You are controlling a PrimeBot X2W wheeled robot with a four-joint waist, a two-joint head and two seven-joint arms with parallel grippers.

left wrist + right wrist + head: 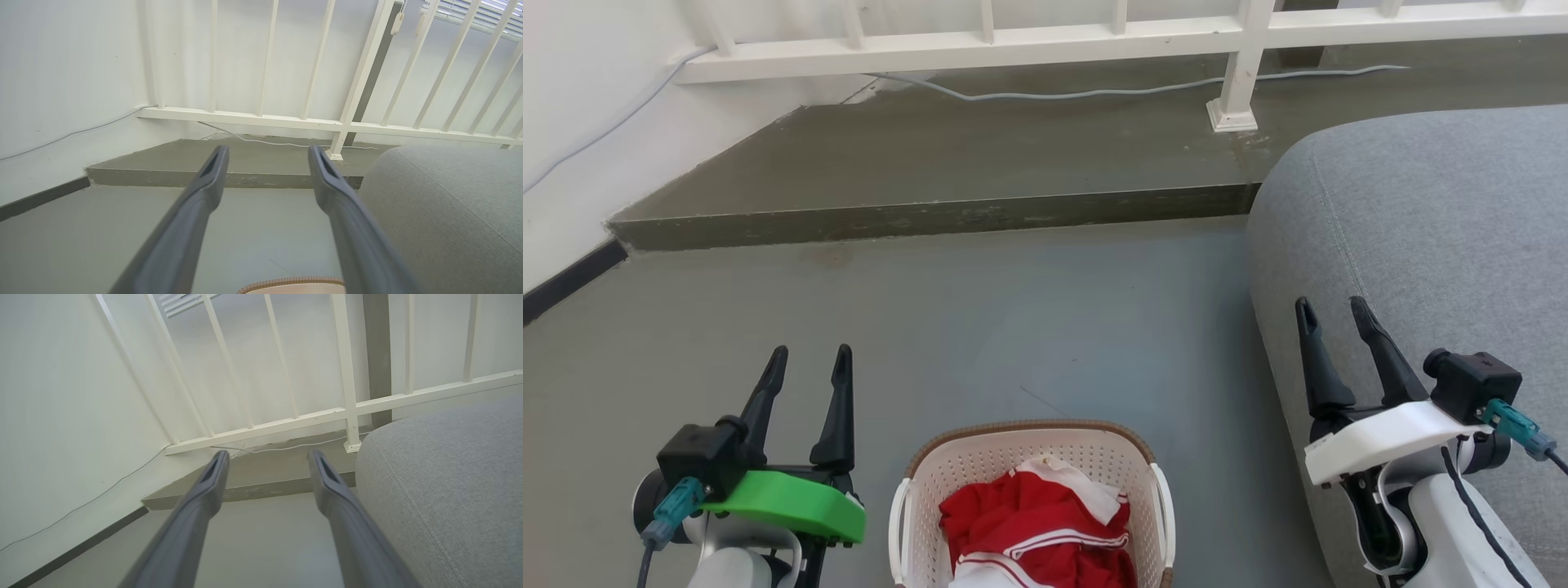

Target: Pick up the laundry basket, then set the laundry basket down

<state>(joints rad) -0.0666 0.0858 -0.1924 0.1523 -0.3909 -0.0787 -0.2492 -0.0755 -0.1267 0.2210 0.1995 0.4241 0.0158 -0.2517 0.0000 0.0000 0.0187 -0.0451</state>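
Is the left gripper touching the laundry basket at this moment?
Apart. In the head view, a strip of bare floor shows between the left gripper and the laundry basket; the gripper is open and holds nothing.

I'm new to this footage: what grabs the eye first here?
The red and white garment heaped in the laundry basket, bottom middle of the head view, stands out most. The left gripper, on a bright green mount, and the right gripper flank it, both open and empty. A grey upholstered seat sits at right.
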